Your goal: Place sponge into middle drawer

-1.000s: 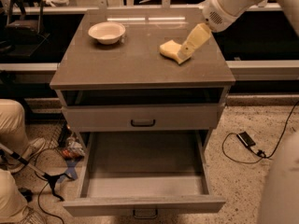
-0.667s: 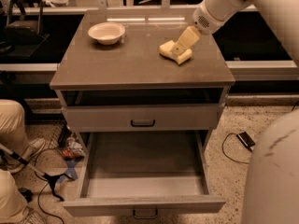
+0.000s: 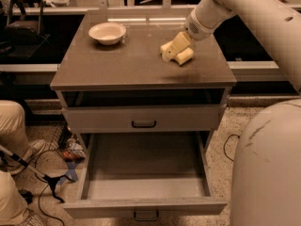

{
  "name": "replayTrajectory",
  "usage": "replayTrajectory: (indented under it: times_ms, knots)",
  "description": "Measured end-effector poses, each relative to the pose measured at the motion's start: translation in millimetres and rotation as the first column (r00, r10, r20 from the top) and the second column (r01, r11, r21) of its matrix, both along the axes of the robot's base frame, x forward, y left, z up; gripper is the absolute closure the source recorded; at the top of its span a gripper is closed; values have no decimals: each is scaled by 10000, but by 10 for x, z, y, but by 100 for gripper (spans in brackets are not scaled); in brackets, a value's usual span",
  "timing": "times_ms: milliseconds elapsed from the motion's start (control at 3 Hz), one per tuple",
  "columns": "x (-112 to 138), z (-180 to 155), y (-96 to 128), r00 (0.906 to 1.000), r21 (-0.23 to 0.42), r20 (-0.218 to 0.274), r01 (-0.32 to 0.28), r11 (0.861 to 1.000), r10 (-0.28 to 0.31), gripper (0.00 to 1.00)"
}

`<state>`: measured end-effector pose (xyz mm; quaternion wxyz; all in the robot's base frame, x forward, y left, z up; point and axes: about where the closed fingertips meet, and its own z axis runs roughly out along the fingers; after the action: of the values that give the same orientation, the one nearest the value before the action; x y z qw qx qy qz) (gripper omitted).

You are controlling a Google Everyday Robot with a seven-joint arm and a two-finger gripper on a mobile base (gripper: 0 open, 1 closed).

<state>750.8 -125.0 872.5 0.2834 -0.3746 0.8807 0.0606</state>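
The pale yellow sponge [image 3: 182,56] lies on the right rear part of the cabinet top [image 3: 131,65]. My gripper [image 3: 172,48] comes down from the upper right and hovers over the sponge's left end, covering part of it. The middle drawer [image 3: 146,173] is pulled wide open below, its smooth grey floor bare, with a small dark bar handle [image 3: 146,215] on its front. The grey drawer front above it [image 3: 143,118] is shut.
A cream round bowl [image 3: 107,33] stands at the back left of the cabinet top. A person's legs [image 3: 11,126] and cables [image 3: 51,180] are on the floor at the left. My own white body [image 3: 268,173] fills the lower right.
My arm has swung left and the gripper has moved from the sponge's right side to over its left end. The sponge and the drawer have not moved.
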Motion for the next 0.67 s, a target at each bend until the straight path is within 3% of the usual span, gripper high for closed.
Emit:
replayTrajectory:
  times_ms: [667]
  knots:
    - [130, -200, 159, 9997, 294, -237, 95, 9995, -88, 0]
